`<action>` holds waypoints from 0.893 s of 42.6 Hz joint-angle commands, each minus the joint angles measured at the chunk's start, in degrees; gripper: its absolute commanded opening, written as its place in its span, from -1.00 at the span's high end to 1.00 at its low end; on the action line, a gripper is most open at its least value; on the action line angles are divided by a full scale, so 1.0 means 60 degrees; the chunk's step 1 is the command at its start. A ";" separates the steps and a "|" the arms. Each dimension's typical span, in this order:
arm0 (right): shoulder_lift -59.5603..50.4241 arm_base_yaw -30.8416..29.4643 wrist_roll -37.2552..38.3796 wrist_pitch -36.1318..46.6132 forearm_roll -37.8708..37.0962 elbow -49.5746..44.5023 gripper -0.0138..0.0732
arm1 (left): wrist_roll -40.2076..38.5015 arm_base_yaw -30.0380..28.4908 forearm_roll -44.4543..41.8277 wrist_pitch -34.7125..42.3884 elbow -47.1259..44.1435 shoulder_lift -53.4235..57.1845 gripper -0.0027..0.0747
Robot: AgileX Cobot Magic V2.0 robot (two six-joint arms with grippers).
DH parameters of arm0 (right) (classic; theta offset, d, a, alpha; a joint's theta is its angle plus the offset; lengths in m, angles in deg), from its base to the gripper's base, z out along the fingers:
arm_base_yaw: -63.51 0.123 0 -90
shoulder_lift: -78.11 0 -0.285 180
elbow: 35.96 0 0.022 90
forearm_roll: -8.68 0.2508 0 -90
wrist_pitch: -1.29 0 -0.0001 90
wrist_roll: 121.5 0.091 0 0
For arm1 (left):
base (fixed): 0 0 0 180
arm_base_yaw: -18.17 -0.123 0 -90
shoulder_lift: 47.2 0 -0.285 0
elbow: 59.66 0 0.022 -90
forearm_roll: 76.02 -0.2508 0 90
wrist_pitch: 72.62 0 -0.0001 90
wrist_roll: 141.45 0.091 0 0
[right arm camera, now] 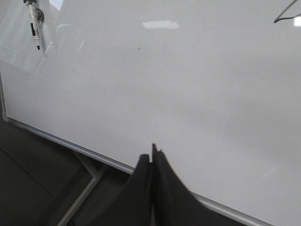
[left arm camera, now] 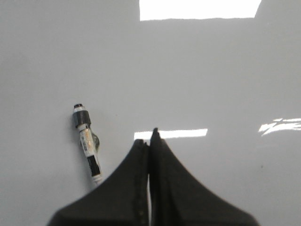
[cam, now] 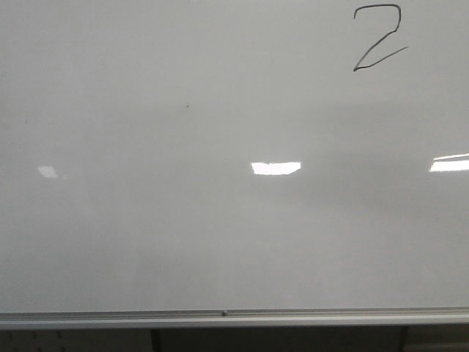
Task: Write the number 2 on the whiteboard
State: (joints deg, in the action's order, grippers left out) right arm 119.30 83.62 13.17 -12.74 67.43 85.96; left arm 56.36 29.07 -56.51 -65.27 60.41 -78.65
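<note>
The whiteboard [cam: 146, 220] fills the front view, with its silver rail [cam: 220, 318] along the bottom. A thin dark number 2 [cam: 377, 38] is drawn at its top right; part of its base stroke shows in the right wrist view [right arm camera: 286, 15]. No gripper shows in the front view. My left gripper [left arm camera: 150, 137] is shut and empty, facing the board [left arm camera: 211, 70]. A marker [left arm camera: 87, 142] is on the board beside it, apart from the fingers. My right gripper [right arm camera: 152, 153] is shut and empty, over the board's lower rail [right arm camera: 66, 141]. The marker shows far off there [right arm camera: 33, 21].
Bright ceiling lights reflect on the board [cam: 275, 168]. A tiny dark speck [cam: 187, 107] sits left of the middle. Below the rail are dark stand legs [right arm camera: 84, 193] and a dark floor [right arm camera: 28, 179].
</note>
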 commanded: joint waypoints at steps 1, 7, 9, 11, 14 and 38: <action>-0.0020 -0.0054 -0.0022 0.0290 0.0215 0.0257 0.93 | -0.0017 0.0058 0.0064 0.1048 0.0257 0.0011 0.98; -0.0020 -0.0054 -0.0022 0.0290 0.0215 0.0257 0.93 | -0.0017 0.0058 0.0064 0.1028 0.0257 0.0011 0.98; -0.0020 -0.0054 -0.0022 0.0290 0.0215 0.0257 0.93 | -0.0017 0.0058 0.0064 0.1028 0.0257 0.0011 0.98; -0.0020 -0.0054 -0.0022 0.0290 0.0215 0.0257 0.93 | -0.0017 0.0058 0.0064 0.1028 0.0257 0.0011 0.98; -0.0020 -0.0054 -0.0022 0.0290 0.0215 0.0257 0.93 | -0.0017 0.0058 0.0064 0.1028 0.0257 0.0011 0.98; -0.0020 -0.0054 -0.0022 0.0277 0.0215 0.0257 0.93 | -0.0680 -0.0132 -0.1410 0.0424 -0.0694 0.1444 0.98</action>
State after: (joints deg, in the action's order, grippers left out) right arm 119.30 83.62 13.17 -12.84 67.43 85.96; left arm 54.95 29.07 -62.15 -65.00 56.30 -72.81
